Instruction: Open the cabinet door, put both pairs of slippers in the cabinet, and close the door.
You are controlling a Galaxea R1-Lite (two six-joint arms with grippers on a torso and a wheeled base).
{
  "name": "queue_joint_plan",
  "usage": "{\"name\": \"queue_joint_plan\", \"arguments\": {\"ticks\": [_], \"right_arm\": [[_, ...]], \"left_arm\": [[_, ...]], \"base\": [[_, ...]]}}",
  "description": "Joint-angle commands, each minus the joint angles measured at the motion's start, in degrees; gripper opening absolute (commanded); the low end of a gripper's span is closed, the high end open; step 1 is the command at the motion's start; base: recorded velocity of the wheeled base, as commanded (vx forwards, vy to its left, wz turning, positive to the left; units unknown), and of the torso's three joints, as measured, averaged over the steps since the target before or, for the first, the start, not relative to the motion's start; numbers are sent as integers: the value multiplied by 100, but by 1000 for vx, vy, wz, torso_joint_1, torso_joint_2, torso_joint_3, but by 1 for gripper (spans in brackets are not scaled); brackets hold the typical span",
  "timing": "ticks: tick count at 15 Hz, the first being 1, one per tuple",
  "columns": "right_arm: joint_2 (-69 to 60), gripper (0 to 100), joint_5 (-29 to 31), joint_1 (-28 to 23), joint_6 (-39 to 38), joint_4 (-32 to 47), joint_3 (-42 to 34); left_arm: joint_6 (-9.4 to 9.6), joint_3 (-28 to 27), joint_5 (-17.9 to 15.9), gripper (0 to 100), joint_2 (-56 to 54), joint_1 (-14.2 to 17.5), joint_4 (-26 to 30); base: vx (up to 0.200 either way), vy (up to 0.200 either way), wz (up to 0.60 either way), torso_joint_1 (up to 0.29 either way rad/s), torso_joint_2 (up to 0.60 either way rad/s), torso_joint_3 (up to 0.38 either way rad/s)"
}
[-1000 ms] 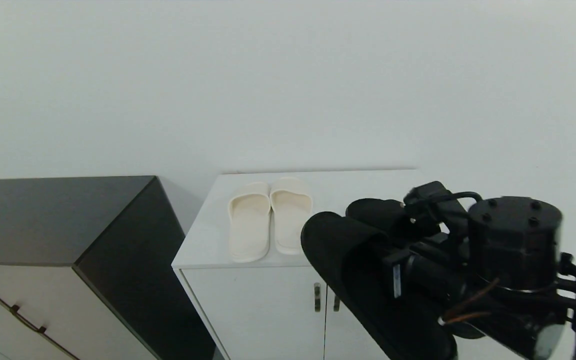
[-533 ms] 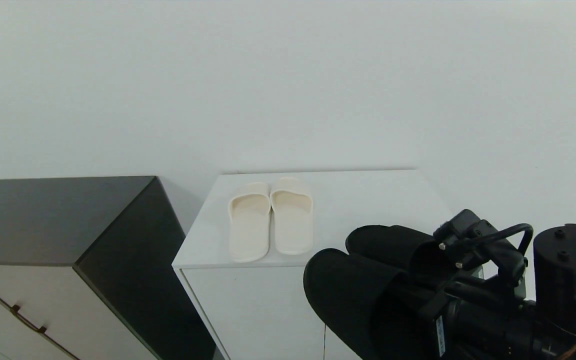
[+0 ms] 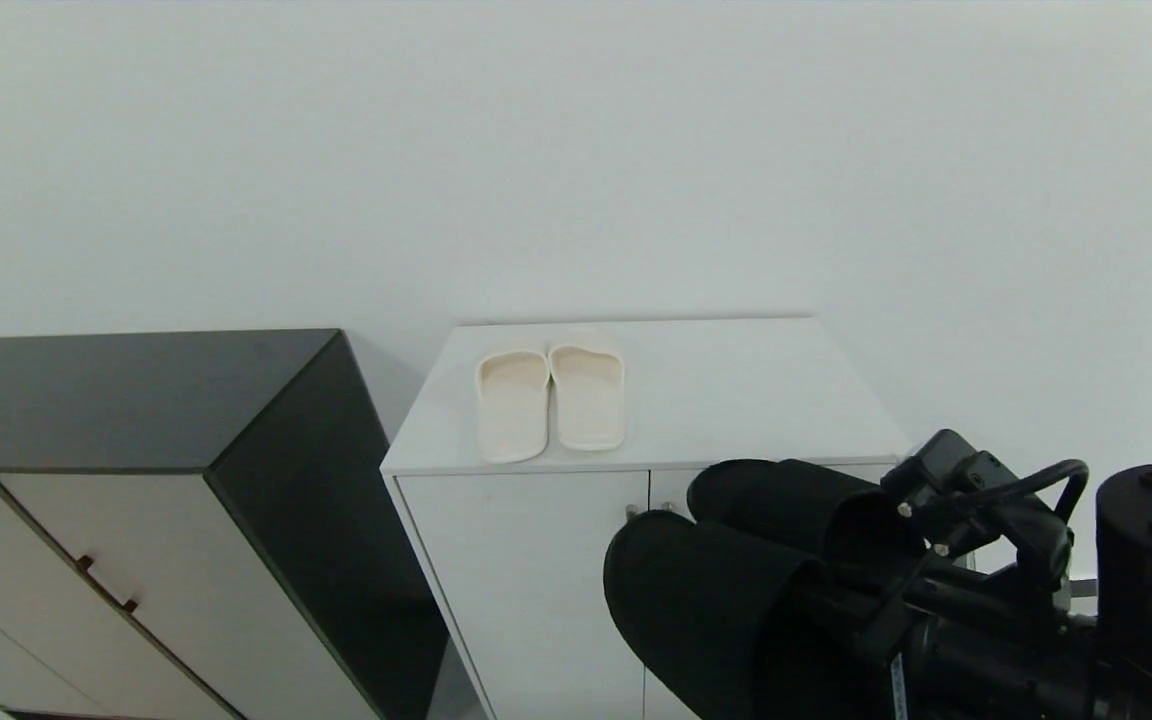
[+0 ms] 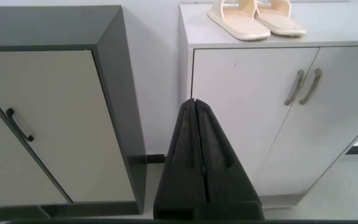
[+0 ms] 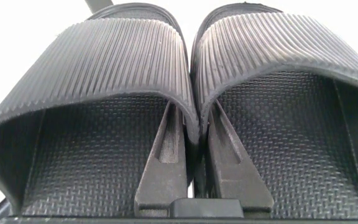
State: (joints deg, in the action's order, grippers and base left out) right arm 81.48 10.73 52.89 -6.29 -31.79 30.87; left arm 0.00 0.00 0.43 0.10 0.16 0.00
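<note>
Here the right gripper (image 5: 193, 121) pinches the black slippers (image 3: 726, 590) by their inner walls, at 5 o'clock from the cream slippers (image 3: 551, 400) atop the closed cabinet (image 3: 736, 400). The left gripper (image 4: 199, 143) is pressed together, empty.

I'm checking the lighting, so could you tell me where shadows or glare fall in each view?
Head view: soft, even light; a shadow on the wall between dark cabinet and white cabinet; black slippers show almost no shading. Left wrist view: that wall gap is dim, no glare on the doors. Right wrist view: bright backdrop; light catches the slippers' ribbed straps.
</note>
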Motion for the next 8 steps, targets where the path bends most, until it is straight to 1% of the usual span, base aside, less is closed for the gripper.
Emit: {"name": "queue_joint_plan", "arguments": {"ticks": [1,7,8], "right_arm": [[-106,0,-150,-25,-4,-2,-63],[-150,0,-176,-16,23,-2,-107],[-150,0,-176,-16,23,-2,-107]], "left_arm": [[0,0,1,0,-1,2,0],[0,0,1,0,-1,2,0],[18,0,10,0,-1,2,0]], "base": [[0,0,0,0,0,0],[0,0,0,0,0,0],[0,-200,0,7,2,12]]}}
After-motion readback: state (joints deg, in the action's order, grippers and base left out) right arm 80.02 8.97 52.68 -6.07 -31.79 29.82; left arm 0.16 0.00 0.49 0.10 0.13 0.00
